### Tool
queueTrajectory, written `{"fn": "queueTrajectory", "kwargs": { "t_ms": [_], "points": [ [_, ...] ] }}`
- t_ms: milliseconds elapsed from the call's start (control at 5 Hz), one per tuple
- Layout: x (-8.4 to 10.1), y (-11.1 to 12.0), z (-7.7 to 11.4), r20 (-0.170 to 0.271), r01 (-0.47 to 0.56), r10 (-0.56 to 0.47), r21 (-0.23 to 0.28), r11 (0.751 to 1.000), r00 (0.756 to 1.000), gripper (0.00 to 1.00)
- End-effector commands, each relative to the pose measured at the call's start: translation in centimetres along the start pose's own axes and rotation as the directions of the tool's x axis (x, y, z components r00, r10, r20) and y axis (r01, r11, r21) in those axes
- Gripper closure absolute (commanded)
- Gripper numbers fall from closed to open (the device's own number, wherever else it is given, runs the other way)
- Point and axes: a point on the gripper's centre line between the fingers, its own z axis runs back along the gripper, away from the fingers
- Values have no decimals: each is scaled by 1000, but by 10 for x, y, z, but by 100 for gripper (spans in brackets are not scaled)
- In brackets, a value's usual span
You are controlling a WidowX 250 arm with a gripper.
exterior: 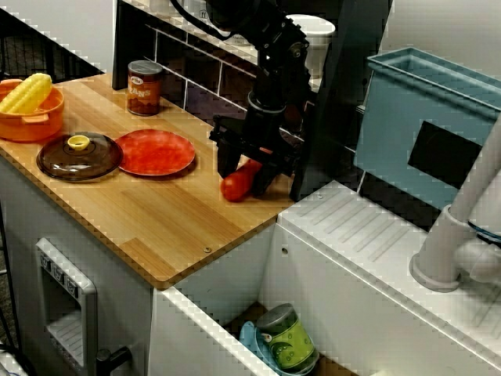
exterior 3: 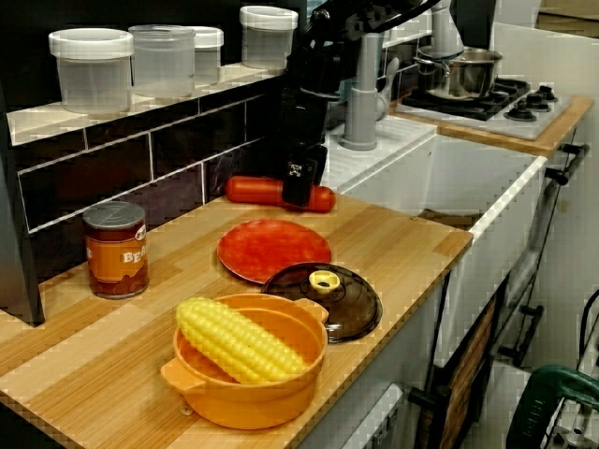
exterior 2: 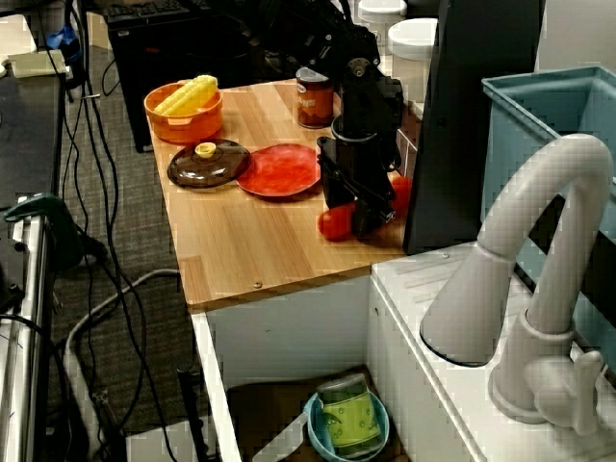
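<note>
Toy sausage, red and long, is seen lying on the wooden counter just beside the dark tiled wall, with the gripper lowered over its middle. In the view from the pot end, an orange pot holding a corn cob is found nearest. Behind it a brown lid with a yellow knob is set, then a red plate, with a bean can off by the wall. Beyond the plate the sausage is straddled by the black fingers; whether it is squeezed cannot be told. Farthest off, a grey faucet and a stove are seen. By judgement, the round sausage could be rolled or swung aside if caught off-centre, and the rear finger could be knocked against the wall.
</note>
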Motion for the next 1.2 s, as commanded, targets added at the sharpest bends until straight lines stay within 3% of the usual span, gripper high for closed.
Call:
{"fn": "queueTrajectory", "kwargs": {
  "t_ms": [0, 600, 800, 1000],
  "points": [
    [13, 9, 36, 78, -14, 18, -47, 999, 997, 100],
    [4, 48, 69, 71, -10, 17, -95, 995, 997, 100],
    [3, 64, 74, 43, 49, -45, -87, 995, 998, 100],
    [0, 82, 82, 52, 46, -41, -97, 994, 998, 100]
  ]
}}
